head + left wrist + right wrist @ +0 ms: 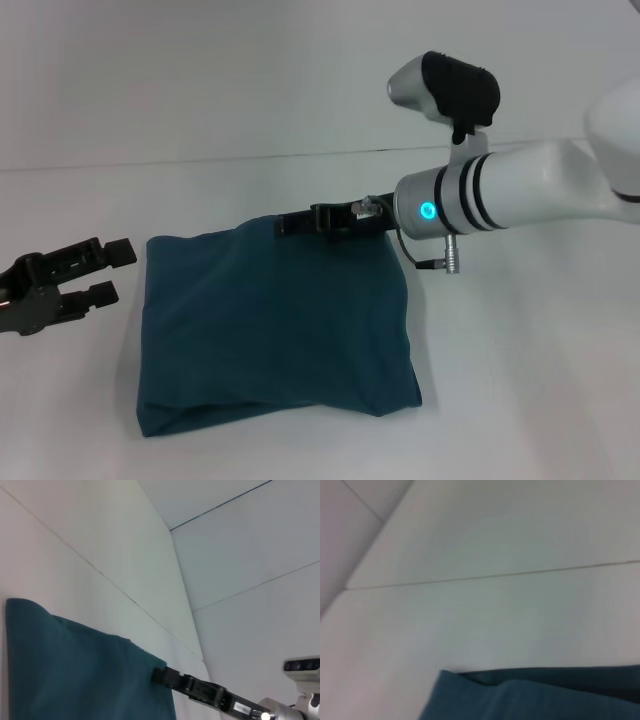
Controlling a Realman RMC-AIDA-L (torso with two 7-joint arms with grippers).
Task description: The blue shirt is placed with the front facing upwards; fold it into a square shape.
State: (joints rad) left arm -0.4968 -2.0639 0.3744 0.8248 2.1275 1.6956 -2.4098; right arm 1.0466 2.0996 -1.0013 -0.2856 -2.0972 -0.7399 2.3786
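The blue shirt (270,320) lies folded into a rough square on the white table, plain side up with no lettering showing. Its nearest edge is uneven, with separate layers showing. My right gripper (288,226) reaches in from the right and rests at the shirt's far edge, its fingers open there. The left wrist view shows the same gripper (157,675) at the far corner of the shirt (75,670). The right wrist view shows only the shirt's edge (545,695) on the table. My left gripper (108,272) is open, just left of the shirt and not touching it.
The white table (520,380) surrounds the shirt on all sides. A pale wall rises behind the table's far edge (200,160).
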